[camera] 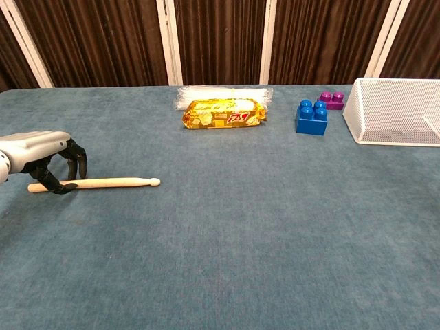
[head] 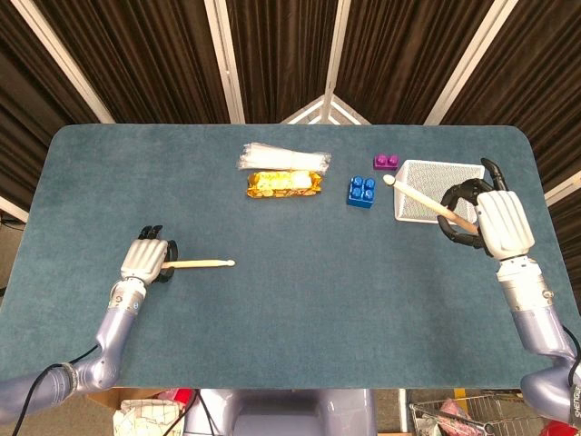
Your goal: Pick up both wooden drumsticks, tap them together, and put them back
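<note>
Teal table (head: 300,300) lies open between robot hands, each apparently gripping a drumstick.

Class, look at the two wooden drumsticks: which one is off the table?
The wooden drumstick in the right hand, angled above the white mesh basket. The other wooden drumstick lies flat on the cloth.
</note>
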Controlling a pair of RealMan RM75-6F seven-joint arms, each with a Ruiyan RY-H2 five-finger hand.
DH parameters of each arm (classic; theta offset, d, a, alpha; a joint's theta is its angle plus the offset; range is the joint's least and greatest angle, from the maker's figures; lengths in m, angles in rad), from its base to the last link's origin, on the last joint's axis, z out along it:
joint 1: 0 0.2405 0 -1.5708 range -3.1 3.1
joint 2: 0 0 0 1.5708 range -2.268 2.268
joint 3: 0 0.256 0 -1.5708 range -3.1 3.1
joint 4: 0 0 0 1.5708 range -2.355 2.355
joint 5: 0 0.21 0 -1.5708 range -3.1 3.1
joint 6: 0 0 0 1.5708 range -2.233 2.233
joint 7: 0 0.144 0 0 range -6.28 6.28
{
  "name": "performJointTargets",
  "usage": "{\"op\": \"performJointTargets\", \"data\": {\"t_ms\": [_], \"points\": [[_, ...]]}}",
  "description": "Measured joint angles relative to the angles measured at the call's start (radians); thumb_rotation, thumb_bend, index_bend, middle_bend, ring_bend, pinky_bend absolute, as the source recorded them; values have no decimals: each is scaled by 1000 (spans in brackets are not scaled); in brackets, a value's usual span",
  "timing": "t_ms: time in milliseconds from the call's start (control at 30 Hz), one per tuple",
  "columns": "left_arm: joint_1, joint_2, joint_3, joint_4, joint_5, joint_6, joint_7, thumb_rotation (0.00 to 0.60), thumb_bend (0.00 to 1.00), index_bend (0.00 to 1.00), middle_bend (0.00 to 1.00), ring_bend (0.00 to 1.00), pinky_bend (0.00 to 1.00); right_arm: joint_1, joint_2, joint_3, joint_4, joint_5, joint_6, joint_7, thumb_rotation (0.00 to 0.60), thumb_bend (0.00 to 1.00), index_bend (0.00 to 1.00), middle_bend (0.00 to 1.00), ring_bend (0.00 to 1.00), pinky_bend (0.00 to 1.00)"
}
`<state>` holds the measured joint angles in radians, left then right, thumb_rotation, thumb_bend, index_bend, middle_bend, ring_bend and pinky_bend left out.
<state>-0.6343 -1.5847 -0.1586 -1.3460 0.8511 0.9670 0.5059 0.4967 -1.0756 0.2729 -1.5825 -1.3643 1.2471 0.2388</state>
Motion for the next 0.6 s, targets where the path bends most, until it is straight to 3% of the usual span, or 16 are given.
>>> {"op": "performJointTargets", "data": {"t_ms": [600], "points": [[-34,33,20,-68,-117,1,133,600,528,437,470,82,0,-3,-24,-10,27,-2,-1,-18,600,459,674,600,371,0]]}}
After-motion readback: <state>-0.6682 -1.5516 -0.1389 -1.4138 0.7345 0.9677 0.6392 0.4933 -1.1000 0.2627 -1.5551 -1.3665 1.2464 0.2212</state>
